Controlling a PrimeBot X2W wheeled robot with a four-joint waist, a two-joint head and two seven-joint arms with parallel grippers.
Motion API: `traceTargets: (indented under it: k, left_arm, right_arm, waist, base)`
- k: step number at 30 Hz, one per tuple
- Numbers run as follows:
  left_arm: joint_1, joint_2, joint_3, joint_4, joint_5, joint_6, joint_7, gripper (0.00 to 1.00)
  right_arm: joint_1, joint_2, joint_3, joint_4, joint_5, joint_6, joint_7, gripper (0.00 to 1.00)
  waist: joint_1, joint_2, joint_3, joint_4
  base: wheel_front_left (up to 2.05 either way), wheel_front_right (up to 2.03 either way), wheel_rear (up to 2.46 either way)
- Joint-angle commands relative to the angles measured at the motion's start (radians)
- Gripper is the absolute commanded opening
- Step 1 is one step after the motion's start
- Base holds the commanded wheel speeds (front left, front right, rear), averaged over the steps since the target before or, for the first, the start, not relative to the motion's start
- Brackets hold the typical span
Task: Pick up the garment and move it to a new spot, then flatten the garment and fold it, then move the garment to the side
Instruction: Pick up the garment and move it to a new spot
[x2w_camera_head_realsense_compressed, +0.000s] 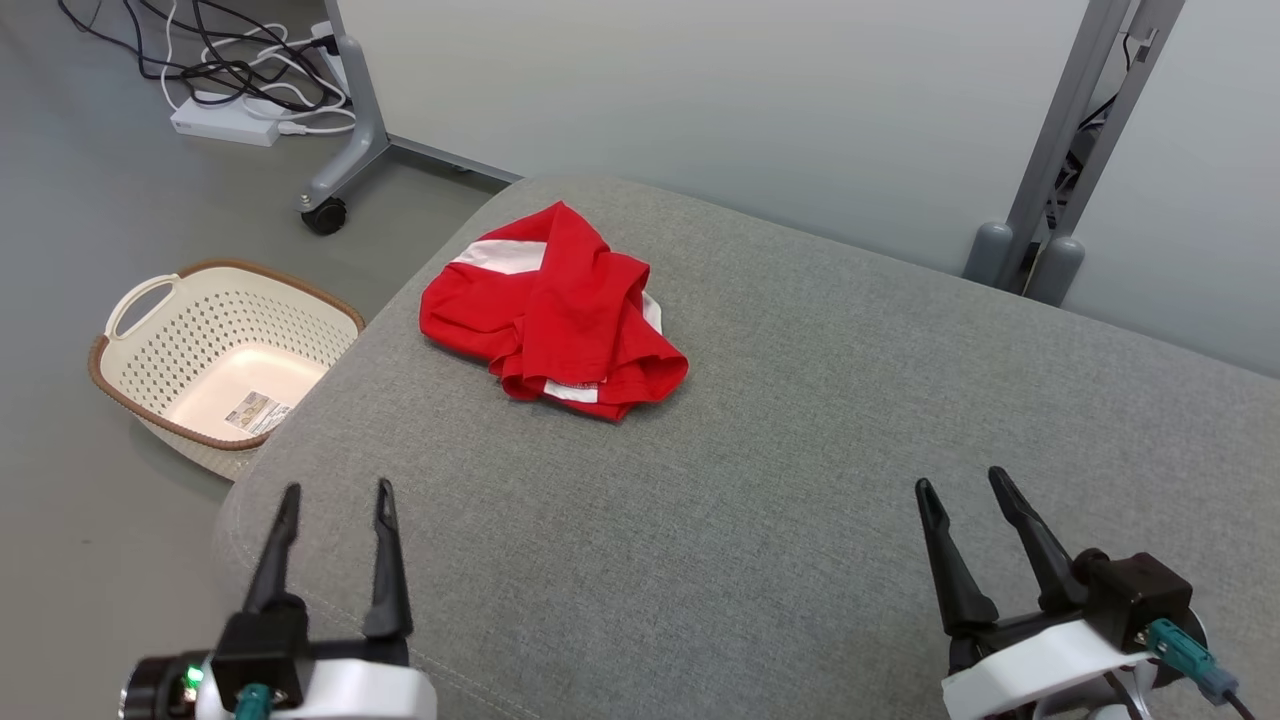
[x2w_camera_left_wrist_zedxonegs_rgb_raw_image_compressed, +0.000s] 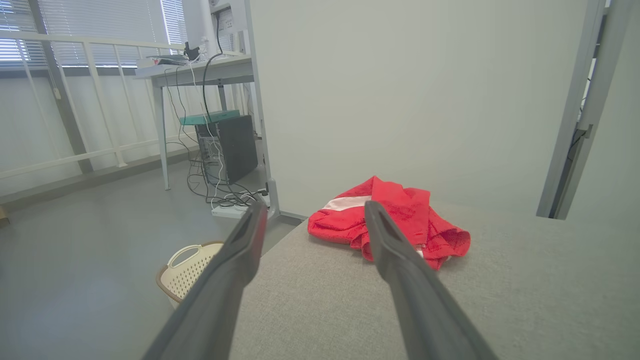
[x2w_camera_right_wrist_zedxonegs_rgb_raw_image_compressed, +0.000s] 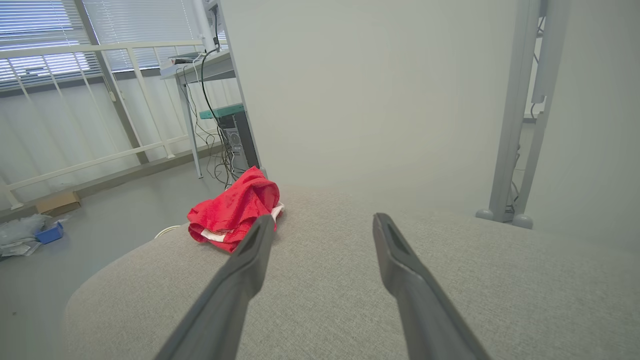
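A red garment with white bands (x2w_camera_head_realsense_compressed: 555, 310) lies crumpled on the grey fabric surface (x2w_camera_head_realsense_compressed: 780, 450), toward its far left part. The left wrist view has the garment (x2w_camera_left_wrist_zedxonegs_rgb_raw_image_compressed: 400, 215) ahead past the fingers, and the right wrist view has the garment (x2w_camera_right_wrist_zedxonegs_rgb_raw_image_compressed: 232, 212) off to the left. My left gripper (x2w_camera_head_realsense_compressed: 338, 490) hovers open at the near left edge of the surface, well short of the garment. Over the near right part, my right gripper (x2w_camera_head_realsense_compressed: 962, 482) stands open too, holding nothing.
A cream perforated basket with a brown rim (x2w_camera_head_realsense_compressed: 140, 395) sits on the floor left of the surface. Behind it are a wheeled stand leg (x2w_camera_head_realsense_compressed: 345, 150) and a power strip with cables (x2w_camera_head_realsense_compressed: 225, 120). A pale wall (x2w_camera_head_realsense_compressed: 750, 100) and grey posts (x2w_camera_head_realsense_compressed: 1060, 170) back the surface.
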Motion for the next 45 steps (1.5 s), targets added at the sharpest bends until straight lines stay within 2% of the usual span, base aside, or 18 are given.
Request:
traceTargets:
  k: [1,4,10,15,19,21,26,31,35,38,45]
  left_arm:
    - [-0.027,0.005,0.015,-0.014,-0.003,0.001,0.000,1.00]
    - [-0.062,0.006,0.042,-0.030,0.013,-0.028,0.000,1.00]
    - [-0.204,0.029,0.125,0.009,-0.016,-0.124,0.000,1.00]
    - [-0.375,0.095,0.130,0.250,-0.050,-0.242,0.003,1.00]
    - [-0.543,0.157,0.118,0.431,-0.070,-0.284,0.049,1.00]
    - [-0.619,0.187,0.099,0.518,-0.081,-0.297,0.103,1.00]
    - [-0.786,0.220,0.105,0.708,-0.207,-0.314,0.271,1.00]
    - [-0.900,0.271,0.043,0.808,-0.315,-0.313,0.378,1.00]
    - [-0.968,0.310,-0.003,0.867,-0.374,-0.313,0.432,1.00]
    - [-1.011,0.339,-0.023,0.927,-0.374,-0.313,0.456,1.00]
    - [-1.088,0.339,-0.036,1.061,-0.374,-0.302,0.498,1.00]
  right_arm:
    - [0.009,-0.006,-0.011,0.000,0.001,0.000,0.000,1.00]
    - [0.026,-0.005,-0.018,-0.005,-0.017,0.000,0.000,1.00]
    - [-0.023,-0.019,-0.009,-0.027,-0.057,0.000,0.000,1.00]
    - [-0.073,-0.037,0.015,-0.036,-0.064,0.000,0.000,1.00]
    - [-0.118,-0.050,0.043,-0.045,-0.068,0.000,0.000,1.00]
    - [-0.137,-0.055,0.057,-0.051,-0.066,0.000,0.000,1.00]
    - [-0.183,-0.068,0.093,-0.074,-0.063,0.000,0.000,1.00]
    - [-0.217,-0.081,0.123,-0.088,-0.049,0.000,0.000,1.00]
    - [-0.232,-0.085,0.134,-0.091,-0.050,0.000,0.000,1.00]
    - [-0.240,-0.087,0.145,-0.093,-0.055,0.000,0.000,1.00]
    - [-0.246,-0.092,0.160,-0.091,-0.056,0.000,0.000,1.00]
  waist:
    - [0.0000,0.0000,0.001,0.001]
    - [0.0000,0.0000,0.014,-0.001]
    - [0.0000,0.0000,0.114,-0.070]
    - [0.0000,0.0000,0.180,-0.134]
    - [0.0000,0.0000,0.234,-0.192]
    - [0.0000,0.0000,0.260,-0.219]
    - [0.0000,0.0000,0.327,-0.284]
    - [0.0000,0.0000,0.388,-0.337]
    - [0.0000,0.0000,0.422,-0.365]
    - [0.0000,0.0000,0.440,-0.377]
    - [0.0000,0.0000,0.464,-0.395]
  base:
    - [0.00,0.00,0.00]
    - [0.00,0.00,0.00]
    - [0.00,0.00,0.00]
    - [0.00,0.00,0.00]
    - [0.00,0.00,0.00]
    - [0.00,0.00,0.00]
    - [0.00,0.00,0.00]
    - [0.00,0.00,0.00]
    - [0.00,0.00,0.00]
    - [0.00,0.00,0.00]
    - [0.00,0.00,0.00]
